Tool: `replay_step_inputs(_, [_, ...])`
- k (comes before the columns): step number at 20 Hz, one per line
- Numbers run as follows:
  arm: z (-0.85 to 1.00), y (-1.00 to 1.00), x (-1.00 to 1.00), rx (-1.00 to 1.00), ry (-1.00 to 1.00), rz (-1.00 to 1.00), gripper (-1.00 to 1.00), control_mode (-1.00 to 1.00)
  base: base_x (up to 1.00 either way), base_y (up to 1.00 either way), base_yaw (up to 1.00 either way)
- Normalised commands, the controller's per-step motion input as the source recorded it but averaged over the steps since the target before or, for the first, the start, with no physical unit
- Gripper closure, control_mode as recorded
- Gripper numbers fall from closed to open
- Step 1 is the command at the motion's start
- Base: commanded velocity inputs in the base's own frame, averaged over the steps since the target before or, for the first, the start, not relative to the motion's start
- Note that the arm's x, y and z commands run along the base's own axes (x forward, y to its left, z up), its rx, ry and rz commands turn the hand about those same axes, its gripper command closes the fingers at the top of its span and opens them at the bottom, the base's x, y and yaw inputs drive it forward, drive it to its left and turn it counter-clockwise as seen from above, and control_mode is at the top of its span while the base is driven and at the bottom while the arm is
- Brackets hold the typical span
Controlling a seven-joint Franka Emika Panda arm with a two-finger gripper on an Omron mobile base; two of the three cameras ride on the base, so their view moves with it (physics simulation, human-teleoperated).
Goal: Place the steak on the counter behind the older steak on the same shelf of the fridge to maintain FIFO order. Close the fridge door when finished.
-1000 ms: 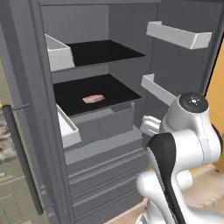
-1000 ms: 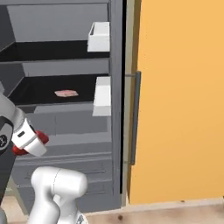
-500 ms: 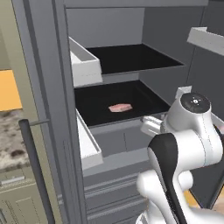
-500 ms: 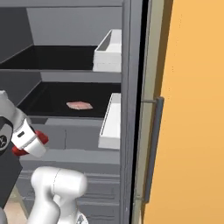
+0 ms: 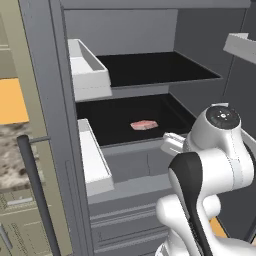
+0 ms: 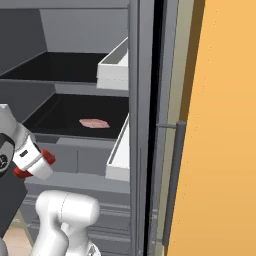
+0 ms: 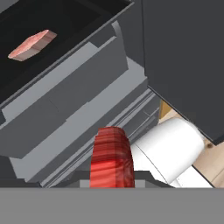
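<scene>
Black and flat, the wide grey-rimmed fridge shelf carries the pale pink flat older steak mid-shelf, above grey drawers. Low in the hand view, the gripper is clamped on the bright red chunky steak. Speckled granite counter lies left.

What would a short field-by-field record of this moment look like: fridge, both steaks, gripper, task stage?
fridge: fridge door open, white bins on its inner face
shelf: black shelf, second from the top in view
older steak: older steak lies flat on that shelf, nothing beside it
steak: red steak at the gripper, in front of and below the shelf; fingertips hidden behind it
grip: appears held, cannot confirm
task stage: steak not yet on the shelf; door not yet closed
</scene>
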Motion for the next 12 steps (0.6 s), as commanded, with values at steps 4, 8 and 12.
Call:
replay_step_inputs(4, [0.0,0.0,0.0,0.0,0.0,0.0,1.0,1.0,0.65,0.0,0.22])
replay_step_inputs(8, [0.0,0.0,0.0,0.0,0.0,0.0,1.0,1.0,0.78,0.0,0.19])
replay_step_inputs(12, [0.0,0.03,0.61,0.01,-0.01,0.01,1.0,-1.0,0.21,0.0,0.03])
